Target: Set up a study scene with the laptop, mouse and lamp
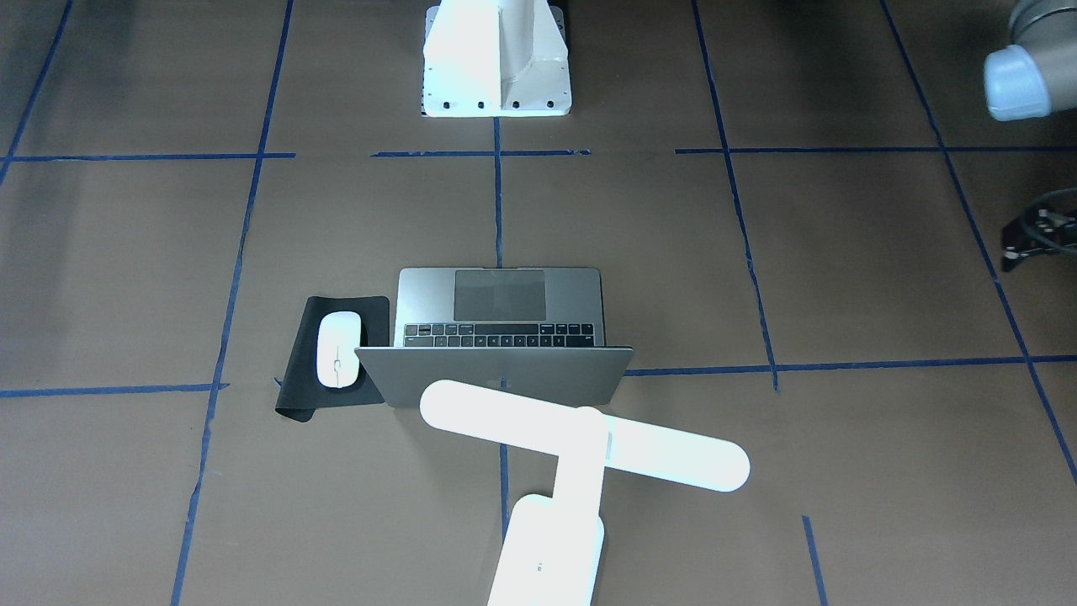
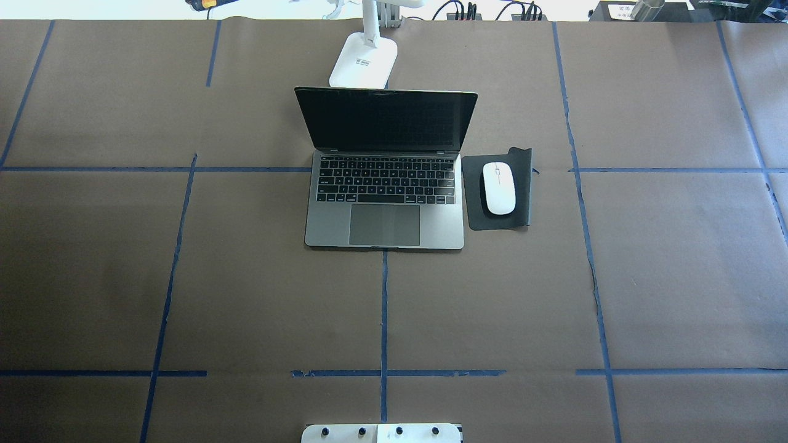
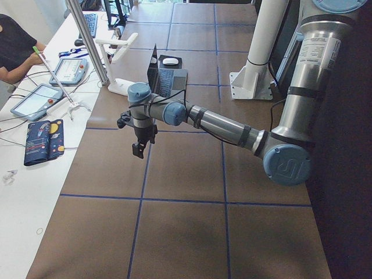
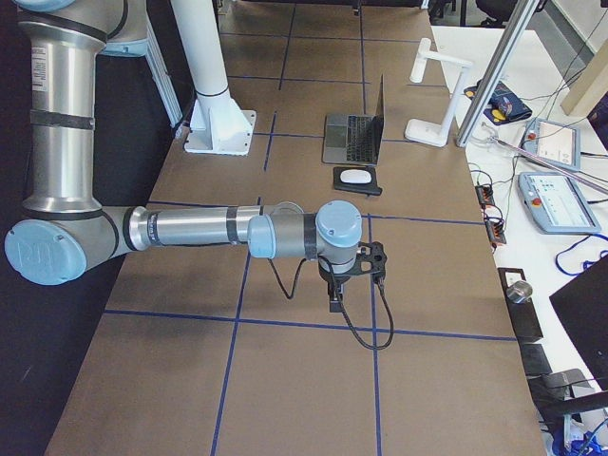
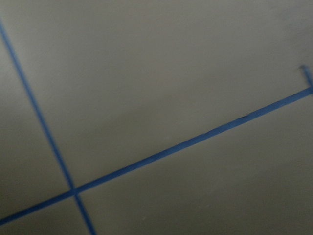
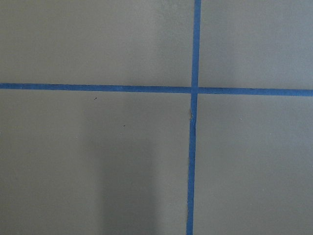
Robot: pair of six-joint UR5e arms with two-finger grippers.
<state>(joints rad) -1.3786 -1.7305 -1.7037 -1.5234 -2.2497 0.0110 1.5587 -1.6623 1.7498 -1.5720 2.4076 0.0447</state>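
Hanging over the brown table (image 2: 677, 277) at my far left, my left gripper (image 3: 138, 148) points down, well apart from all three things. I see it clearly only from the side, but its fingers are wide open. That wrist's camera shows only table paper and blue tape (image 5: 161, 155).

Toward the middle, the laptop (image 2: 385, 203) stands open facing me. It is grey metal, with a dark screen, black keys and a large trackpad on the near side. Just behind its lid sits the lamp (image 2: 363, 61), its white base at the table's far edge. From the front, its long rounded head crosses the flat arm in a T and covers part of the lid's back.

Just right of the laptop lies a black pad (image 2: 520, 163), its far corner curled up. On the pad rests the mouse (image 2: 498, 187), a flat white oval with a thin centre line, lying lengthwise.

Farther right, well apart from the mouse, my right gripper (image 4: 334, 299) hangs pointing down above a tape crossing. Nothing is near its fingers, and I cannot tell how far apart they are.
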